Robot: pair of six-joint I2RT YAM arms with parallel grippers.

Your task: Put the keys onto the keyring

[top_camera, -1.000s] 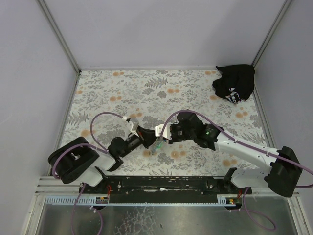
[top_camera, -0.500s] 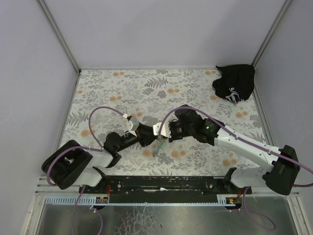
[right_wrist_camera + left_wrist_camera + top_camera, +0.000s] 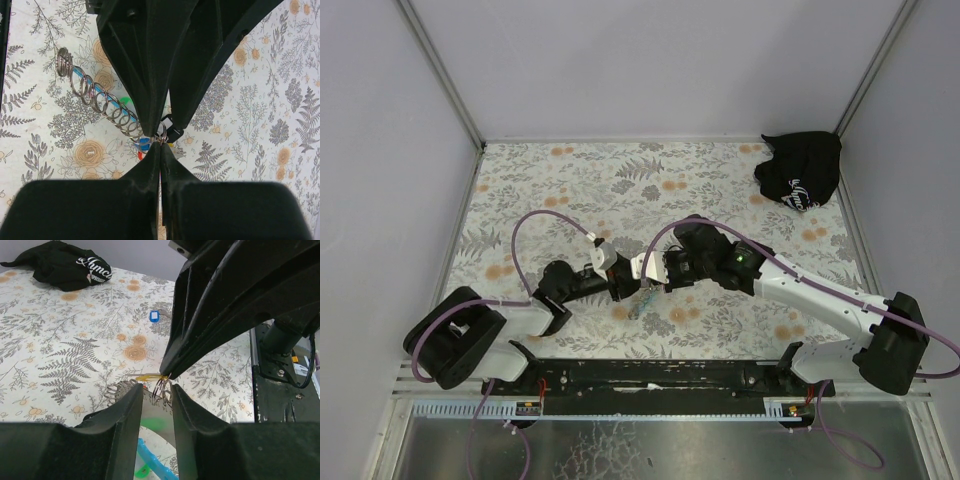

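Observation:
The keyring hangs between my two grippers at the table's middle [image 3: 642, 298]. My left gripper [image 3: 623, 284] is closing on it: in the left wrist view the split ring [image 3: 163, 388] stands up between its jaws [image 3: 157, 392], with the light-blue strap [image 3: 152, 464] and green piece [image 3: 155, 423] below. My right gripper [image 3: 647, 272] is shut on the yellow key [image 3: 145, 376] and holds it at the split ring, tip to tip with the left gripper [image 3: 160, 145]. The grey coiled chain [image 3: 95, 95] trails over the table. The blue key [image 3: 154, 316] lies loose on the table.
A black cloth bag with white print [image 3: 800, 170] lies in the far right corner and also shows in the left wrist view [image 3: 65, 270]. The floral table cover [image 3: 570, 190] has white walls on three sides.
Both grippers have stayed nearly in place. The left wrist has turned and its cable arches higher. The keyring still hangs between them.

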